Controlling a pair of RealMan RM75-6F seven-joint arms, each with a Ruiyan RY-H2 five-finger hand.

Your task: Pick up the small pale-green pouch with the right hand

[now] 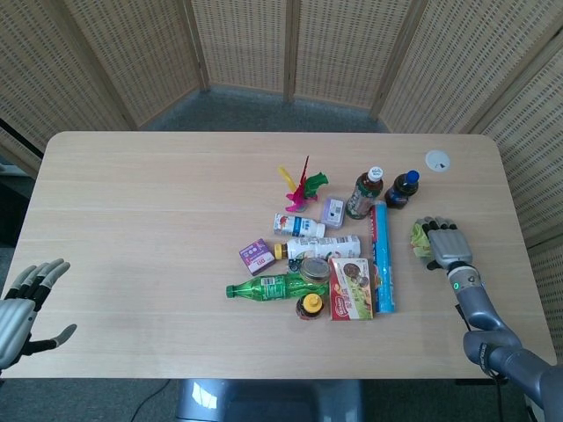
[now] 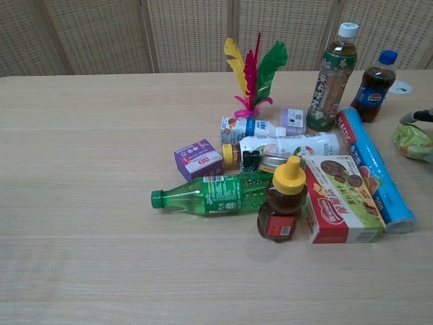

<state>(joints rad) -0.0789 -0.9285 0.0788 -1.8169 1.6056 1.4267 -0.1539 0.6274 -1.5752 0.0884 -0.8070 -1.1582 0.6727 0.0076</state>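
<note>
The small pale-green pouch (image 1: 420,239) lies at the table's right side, just right of the blue roll (image 1: 383,258). My right hand (image 1: 444,246) lies over it from the right, fingers curled around it, so only its left edge shows. In the chest view the pouch (image 2: 411,141) sits at the right frame edge with a dark fingertip (image 2: 423,115) above it. My left hand (image 1: 22,309) hangs open past the table's front left corner, holding nothing.
A cluster fills the table's middle right: green bottle (image 1: 268,287), honey bottle (image 1: 310,305), snack box (image 1: 351,287), purple box (image 1: 256,256), feather shuttlecock (image 1: 301,186), tea bottle (image 1: 363,193), cola bottle (image 1: 402,189). A white disc (image 1: 437,160) lies near the far right corner.
</note>
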